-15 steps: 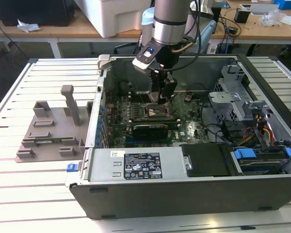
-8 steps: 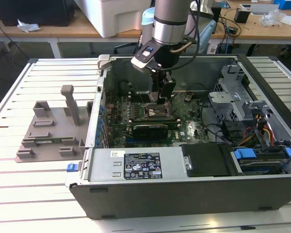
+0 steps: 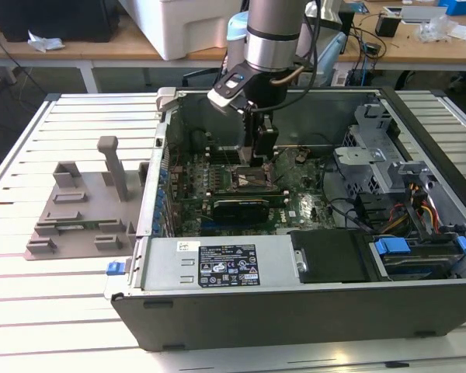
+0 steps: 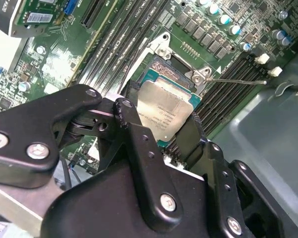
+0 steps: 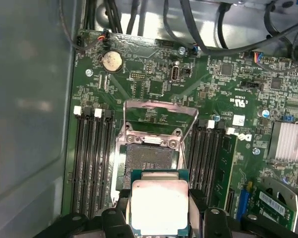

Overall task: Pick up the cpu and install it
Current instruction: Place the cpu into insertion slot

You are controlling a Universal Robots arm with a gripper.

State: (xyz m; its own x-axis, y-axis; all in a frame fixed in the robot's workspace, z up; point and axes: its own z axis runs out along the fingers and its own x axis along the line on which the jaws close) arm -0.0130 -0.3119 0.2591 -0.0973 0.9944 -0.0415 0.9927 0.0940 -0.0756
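Observation:
The cpu [image 5: 160, 206], a flat square chip with a silvery top and a green rim, sits between my gripper's [image 5: 159, 210] black fingers [image 5: 120, 210]. The gripper is shut on the cpu's two opposite edges. In both wrist views the cpu [image 4: 164, 109] hangs just above the open socket [image 5: 151, 158], overlapping one end of it. The socket's metal load plate [image 5: 161, 116] is flipped back. In the exterior view my gripper [image 3: 256, 159] reaches down into the computer case over the socket [image 3: 252, 179].
Memory slots [image 5: 92, 158] flank the socket on both sides. A thin lever [image 4: 236, 81] lies beside it. An expansion card [image 3: 241, 206] and a power supply [image 3: 225, 264] lie nearby. Cables [image 3: 415, 210] fill the case's right. A grey fixture block [image 3: 78, 210] stands outside on the slatted table.

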